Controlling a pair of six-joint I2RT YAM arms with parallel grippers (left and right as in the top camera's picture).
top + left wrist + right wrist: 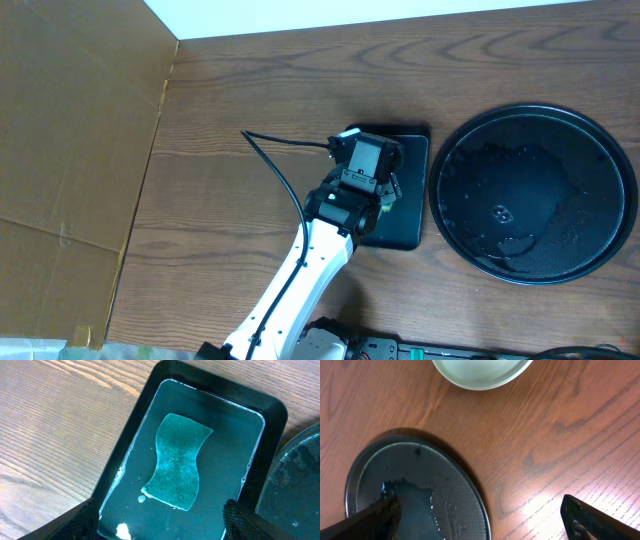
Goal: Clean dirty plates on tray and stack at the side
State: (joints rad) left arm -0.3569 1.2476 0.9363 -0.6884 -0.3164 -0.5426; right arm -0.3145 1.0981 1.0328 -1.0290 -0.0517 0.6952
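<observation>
Nearest the overhead camera, the white left arm (300,265) is reaching up from the bottom edge. The left gripper (370,165) is hanging over a small rectangular black tray (410,215). Just to its right, the big round tray (445,150) is sitting on the wooden table (250,80), with a puddle glistening inside it. Brown cardboard (70,130) is covering the table's left side.

From the left wrist, the left gripper (160,505) is showing its two fingers (82,520) spread wide at the bottom corners, gripping nothing. Below the gap, a teal sponge (177,462) is lying flat in shallow water inside the small tray (134,430). The round tray (295,485) is showing at the right edge, just beside the small one.

From the right wrist, the right gripper (480,502) is also standing spread wide and empty, hovering over the table (545,435) and the edge of the round tray (395,460). A white plate (480,372) is resting on the table at the top edge, apart from the round tray. Only part of it is showing, so whether others are lying under it cannot be told.
</observation>
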